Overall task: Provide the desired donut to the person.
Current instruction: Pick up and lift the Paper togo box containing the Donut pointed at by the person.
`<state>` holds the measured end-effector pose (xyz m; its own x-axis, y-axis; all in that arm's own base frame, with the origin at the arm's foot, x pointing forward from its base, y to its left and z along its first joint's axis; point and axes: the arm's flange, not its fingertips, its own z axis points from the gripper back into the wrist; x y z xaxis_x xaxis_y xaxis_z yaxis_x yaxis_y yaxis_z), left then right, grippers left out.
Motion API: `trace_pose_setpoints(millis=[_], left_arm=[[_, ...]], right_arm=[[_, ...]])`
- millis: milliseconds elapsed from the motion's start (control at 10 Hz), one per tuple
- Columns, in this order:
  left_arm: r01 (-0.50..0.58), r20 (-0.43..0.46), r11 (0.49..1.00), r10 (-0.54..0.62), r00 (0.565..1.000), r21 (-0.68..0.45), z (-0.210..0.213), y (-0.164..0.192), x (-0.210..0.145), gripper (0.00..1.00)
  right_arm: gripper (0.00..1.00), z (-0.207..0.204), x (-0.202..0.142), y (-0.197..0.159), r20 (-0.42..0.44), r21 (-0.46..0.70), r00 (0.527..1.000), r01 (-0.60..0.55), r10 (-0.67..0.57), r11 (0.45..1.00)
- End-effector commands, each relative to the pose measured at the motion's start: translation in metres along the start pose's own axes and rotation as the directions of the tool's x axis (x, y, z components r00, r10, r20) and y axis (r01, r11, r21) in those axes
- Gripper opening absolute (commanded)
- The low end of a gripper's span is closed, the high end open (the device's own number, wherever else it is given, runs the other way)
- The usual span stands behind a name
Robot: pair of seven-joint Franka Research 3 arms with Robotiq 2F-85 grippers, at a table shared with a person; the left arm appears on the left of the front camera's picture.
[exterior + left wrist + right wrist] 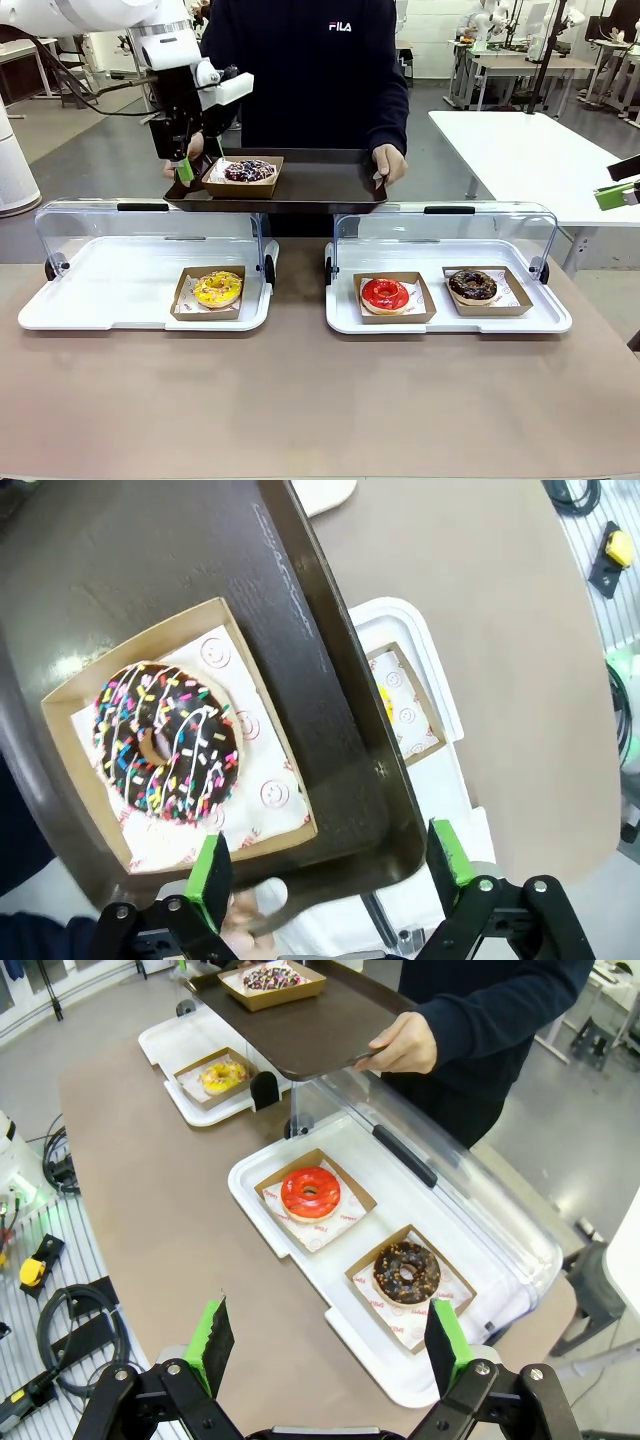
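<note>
You see the sprinkled chocolate donut (249,170) sitting in its cardboard box (240,189) at the left end of the dark tray (320,180), which the person (310,70) holds level at the far side of the table (300,410), one hand (390,162) gripping the tray's right edge. Your left gripper (330,860) hangs over that left end with jaws spread wide and nothing between them, one green pad (185,170) just beside the box; you cannot tell whether it touches. Nearer to you, a yellow donut (217,288) lies in the left white case (100,295), while a red donut (385,294) and a dark chocolate donut (472,286) lie in the right case (450,322), both clear lids raised. Your right gripper (326,1345) hovers wide and empty, well off to the right.
</note>
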<state>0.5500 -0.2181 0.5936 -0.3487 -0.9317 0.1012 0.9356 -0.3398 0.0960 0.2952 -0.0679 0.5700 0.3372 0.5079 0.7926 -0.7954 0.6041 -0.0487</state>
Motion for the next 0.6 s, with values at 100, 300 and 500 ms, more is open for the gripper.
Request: trace_pose_setpoints(millis=[100, 300, 500], left_arm=[[-0.363, 0.215, 0.927, 0.336, 0.917, 0.098, 0.091, -0.091, -0.041, 1.00], [-0.507, 0.361, 0.854, 0.438, 0.824, 0.121, 0.079, -0.156, -0.075, 1.00], [-0.592, 0.450, 0.774, 0.458, 0.767, 0.222, 0.059, -0.216, -0.095, 1.00]], right_arm=[[1.00, -0.003, -0.001, -0.001, 0.018, 0.011, 1.000, -0.003, 0.003, 1.000], [1.00, -0.003, -0.001, -0.001, 0.018, 0.011, 1.000, -0.003, 0.003, 1.000], [1.00, -0.003, -0.001, -0.001, 0.018, 0.011, 1.000, -0.003, 0.003, 1.000]])
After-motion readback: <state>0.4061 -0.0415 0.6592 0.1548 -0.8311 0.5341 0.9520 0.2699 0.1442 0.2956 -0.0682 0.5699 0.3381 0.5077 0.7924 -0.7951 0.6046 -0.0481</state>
